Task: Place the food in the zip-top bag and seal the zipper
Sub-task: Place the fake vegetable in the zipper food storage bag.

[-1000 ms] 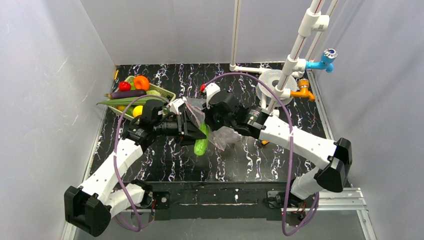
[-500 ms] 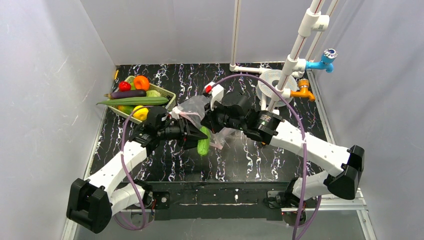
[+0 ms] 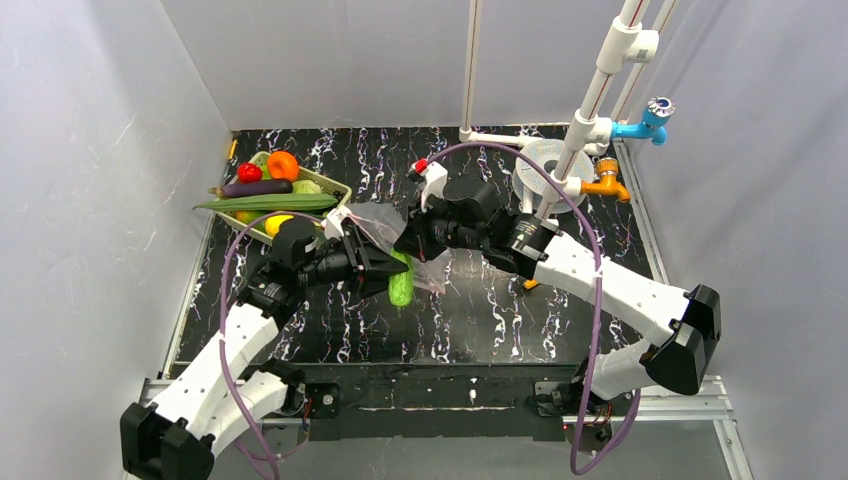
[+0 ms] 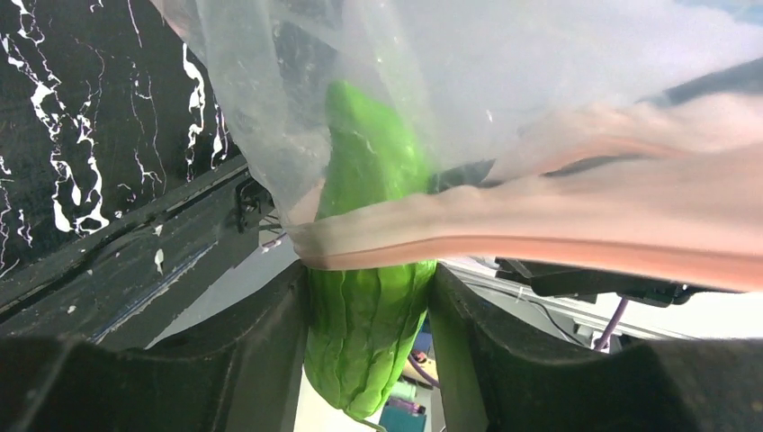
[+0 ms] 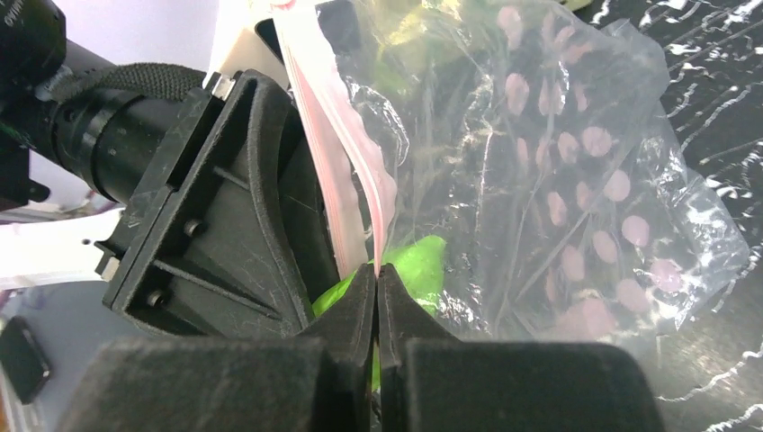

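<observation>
Left gripper (image 4: pixel 369 281) clamps cucumber (image 4: pixel 364 337) at bag (image 5: pixel 576 162) mouth; right gripper (image 5: pixel 376 274) pinches zipper (image 5: pixel 331 171)

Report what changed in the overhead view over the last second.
The right gripper swung left toward the left gripper, drawing the zip-top bag in closer against the cucumber. Unchanged: the left gripper stays clamped on the cucumber, the right gripper stays pinched on the zipper, and the remaining food lies in the basket.
</observation>
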Robot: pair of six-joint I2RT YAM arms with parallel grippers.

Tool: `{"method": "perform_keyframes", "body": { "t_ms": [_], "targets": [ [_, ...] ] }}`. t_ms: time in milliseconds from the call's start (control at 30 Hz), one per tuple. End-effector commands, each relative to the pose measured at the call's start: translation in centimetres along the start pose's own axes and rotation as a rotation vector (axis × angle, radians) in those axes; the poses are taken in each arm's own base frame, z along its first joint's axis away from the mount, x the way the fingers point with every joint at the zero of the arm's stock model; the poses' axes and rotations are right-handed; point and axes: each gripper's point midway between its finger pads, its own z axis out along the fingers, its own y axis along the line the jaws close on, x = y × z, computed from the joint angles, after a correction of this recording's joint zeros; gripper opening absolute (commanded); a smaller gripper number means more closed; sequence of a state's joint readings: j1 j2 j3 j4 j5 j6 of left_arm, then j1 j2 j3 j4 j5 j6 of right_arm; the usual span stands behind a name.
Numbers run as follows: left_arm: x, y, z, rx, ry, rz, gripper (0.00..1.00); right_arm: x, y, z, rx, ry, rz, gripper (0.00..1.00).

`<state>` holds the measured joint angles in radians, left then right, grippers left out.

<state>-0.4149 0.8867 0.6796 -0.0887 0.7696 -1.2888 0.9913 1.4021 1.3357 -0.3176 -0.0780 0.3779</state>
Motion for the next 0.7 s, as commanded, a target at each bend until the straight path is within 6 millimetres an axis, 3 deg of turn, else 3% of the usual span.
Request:
{"method": "perform_keyframes", "body": {
  "t_ms": [0,233,333,500,667],
  "targets": [
    [-0.8,-0.5,-0.7,0.004,-0.100,-0.008,0.46,-2.4,3.5,-1.6,-0.147,-0.045,0.052,0.01],
    [-2.7,-1.0,0.1,0.064,-0.175,-0.120,0.49,-1.7,4.7,-1.3,-0.216,-0.004,0.106,0.01],
    [-3.0,-0.8,0.1,0.056,-0.191,-0.156,0.56,-1.5,5.1,-1.3,-0.242,0.004,0.136,0.01],
    [-3.3,-0.8,0.0,0.071,-0.216,-0.189,0.65,-1.5,4.6,-1.1,-0.233,0.015,0.192,0.01],
    [-3.7,-1.3,-0.7,0.076,-0.266,-0.161,0.66,-1.9,3.6,-0.7,-0.236,0.038,0.317,0.01]
  ]
}}
